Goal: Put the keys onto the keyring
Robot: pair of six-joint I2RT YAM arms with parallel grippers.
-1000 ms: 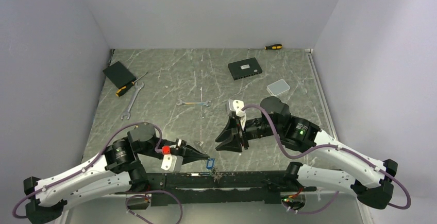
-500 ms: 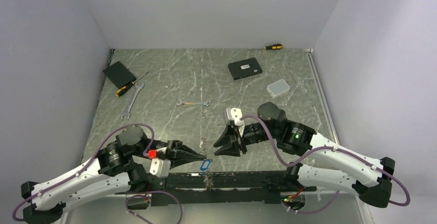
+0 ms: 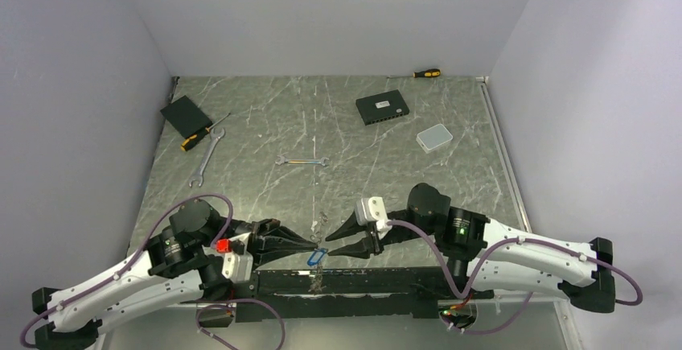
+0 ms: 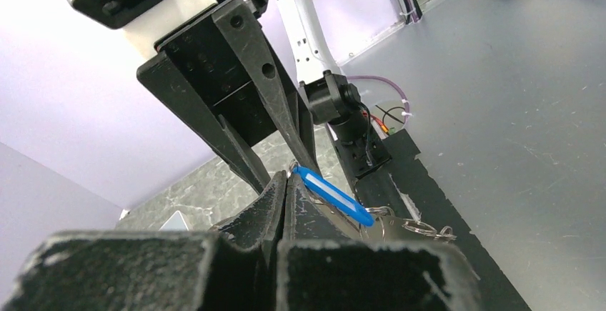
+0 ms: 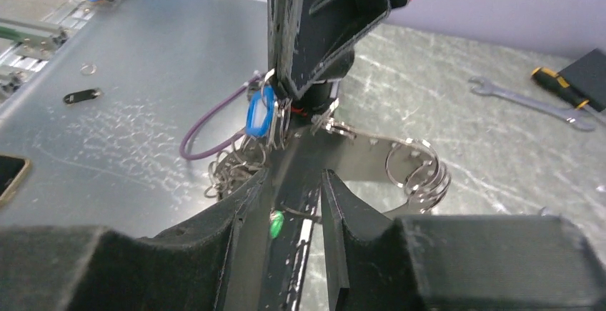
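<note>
My left gripper (image 3: 311, 245) is shut near the table's front edge, pinching the small ring at the top of a blue-tagged key (image 3: 318, 257). In the left wrist view the blue tag (image 4: 332, 196) slants down from the gripper (image 4: 286, 179), with silver keys and small rings (image 4: 404, 225) below it. The keyring (image 5: 371, 146) shows as a silvery band curving right from that bunch, small rings (image 5: 418, 171) at its end. My right gripper (image 3: 344, 239) faces the left one tip to tip, open and just short of the bunch. Its fingers (image 5: 325, 182) have nothing between them.
Two spanners (image 3: 205, 157) (image 3: 301, 161) and a yellow-handled screwdriver (image 3: 197, 137) lie mid-table. A black pad (image 3: 185, 113), a black box (image 3: 382, 109), a clear case (image 3: 434, 137) and another screwdriver (image 3: 426, 72) are farther back. A black rail (image 3: 378, 282) runs under both grippers.
The right gripper turned a little and came nearer, level and facing the left one. The left gripper drew slightly back and left with the blue-tagged key.
</note>
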